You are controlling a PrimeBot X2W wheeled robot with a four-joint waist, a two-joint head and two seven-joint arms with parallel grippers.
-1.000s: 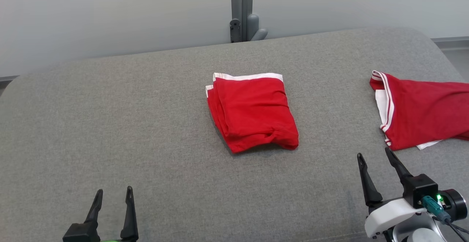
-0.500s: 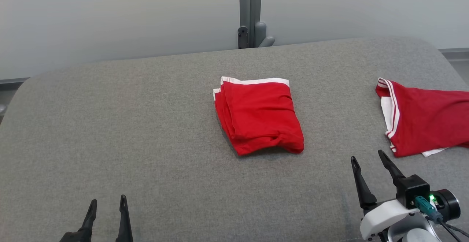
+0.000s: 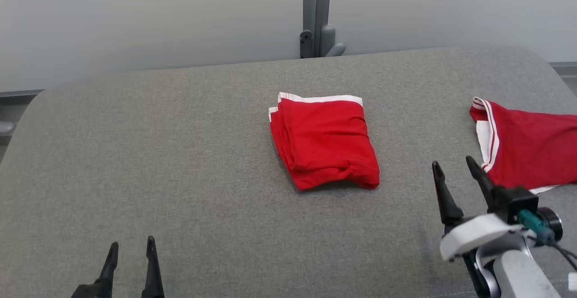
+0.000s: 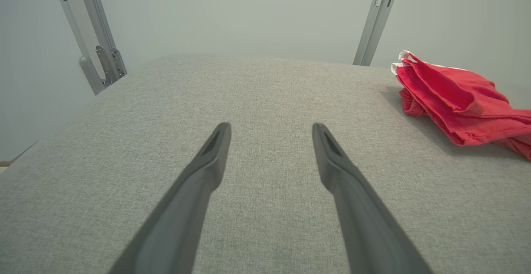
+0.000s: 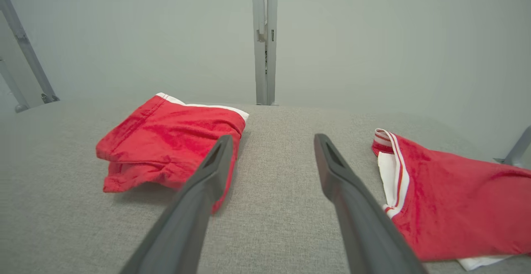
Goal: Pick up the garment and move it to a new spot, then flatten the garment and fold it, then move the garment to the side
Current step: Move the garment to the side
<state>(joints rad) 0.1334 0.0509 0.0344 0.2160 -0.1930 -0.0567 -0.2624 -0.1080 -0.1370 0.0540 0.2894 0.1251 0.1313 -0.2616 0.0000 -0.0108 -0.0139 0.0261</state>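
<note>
A folded red garment with white trim (image 3: 324, 140) lies in the middle of the grey padded surface (image 3: 180, 153). It also shows in the left wrist view (image 4: 452, 100) and the right wrist view (image 5: 170, 141). A second red garment with white striped trim (image 3: 532, 149) lies spread at the right edge (image 5: 456, 207). My right gripper (image 3: 453, 162) is open and empty, hovering between the two garments, its right fingertip close to the spread one's near corner (image 5: 273, 137). My left gripper (image 3: 131, 242) is open and empty at the lower left, over bare fabric (image 4: 270, 127).
A grey metal post with a bracket (image 3: 317, 14) stands behind the far edge, against a pale wall. The padded surface curves off at its left and right corners. Another slanted post (image 4: 89, 29) stands at the left in the left wrist view.
The head camera has swung a little, shifting the whole picture right. My right gripper has moved forward, nearer the spread garment's corner. Both grippers stay open; the garments lie as before.
</note>
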